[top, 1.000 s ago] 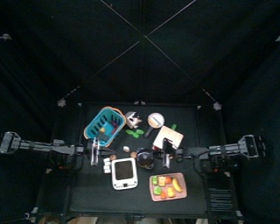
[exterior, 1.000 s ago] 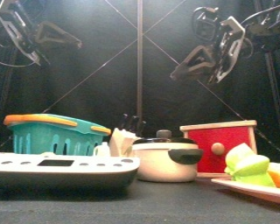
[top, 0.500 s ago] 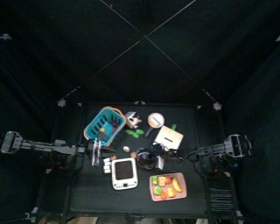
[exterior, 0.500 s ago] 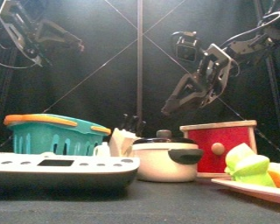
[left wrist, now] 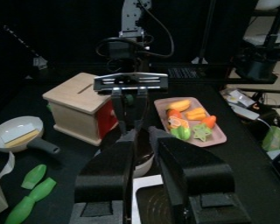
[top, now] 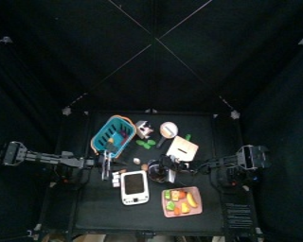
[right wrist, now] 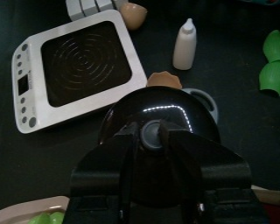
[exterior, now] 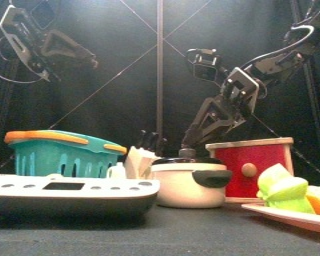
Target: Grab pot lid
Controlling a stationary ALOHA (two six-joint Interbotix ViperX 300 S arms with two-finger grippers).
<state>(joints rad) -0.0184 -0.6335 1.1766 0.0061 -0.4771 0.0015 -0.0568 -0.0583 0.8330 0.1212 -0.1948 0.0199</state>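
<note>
The pot lid point(right wrist: 166, 107) is dark, round and glossy, with a small grey knob point(right wrist: 152, 131) at its centre, and it sits on the white pot point(exterior: 192, 185). In the front view the lid point(exterior: 190, 163) lies just under my right gripper point(exterior: 194, 143), which hangs down from the upper right. In the right wrist view the right gripper point(right wrist: 154, 150) stands open directly over the lid, one jaw on each side of the knob. My left gripper point(left wrist: 150, 147) is open and empty. It hovers left of the pot point(top: 158, 172), above the table.
A teal basket point(exterior: 63, 152) stands at the left and a white cooktop point(exterior: 69, 192) in front of it. A wooden box with a red face point(exterior: 250, 165) is right of the pot, a plate of toy food point(exterior: 290, 205) at the front right. A white bottle point(right wrist: 185, 44) stands by the cooktop.
My right arm has come down from the upper right to just above the pot lid, and its jaws have spread. The left arm has hardly moved.
</note>
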